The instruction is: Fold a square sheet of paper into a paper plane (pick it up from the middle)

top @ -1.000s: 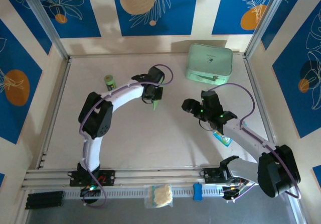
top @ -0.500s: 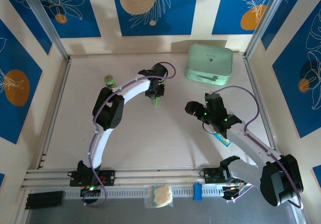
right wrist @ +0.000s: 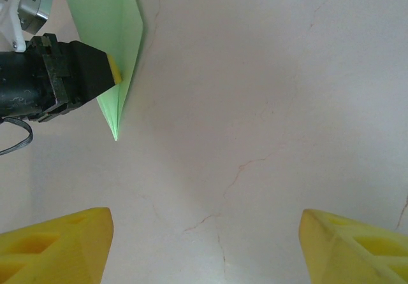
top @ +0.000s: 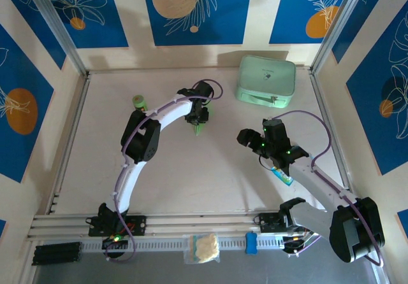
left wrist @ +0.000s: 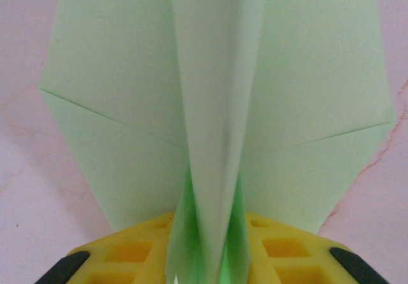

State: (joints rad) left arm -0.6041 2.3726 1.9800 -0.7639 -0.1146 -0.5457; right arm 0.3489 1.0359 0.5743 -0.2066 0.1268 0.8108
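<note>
Looking from above, the paper plane (top: 199,130) shows near the centre of the table (top: 95,169), a little toward 12 o'clock. It is mostly hidden under my left end effector (top: 197,120), with only its green tip poking out toward 6 o'clock. On the left wrist camera its keel runs down between the yellow pads (left wrist: 127,252) and covers the gap, so I cannot tell whether they pinch it. Its wings are cut off at 12 o'clock. My right end effector (top: 245,137), at 4 o'clock from the plane, stands spread wide, holding nothing.
</note>
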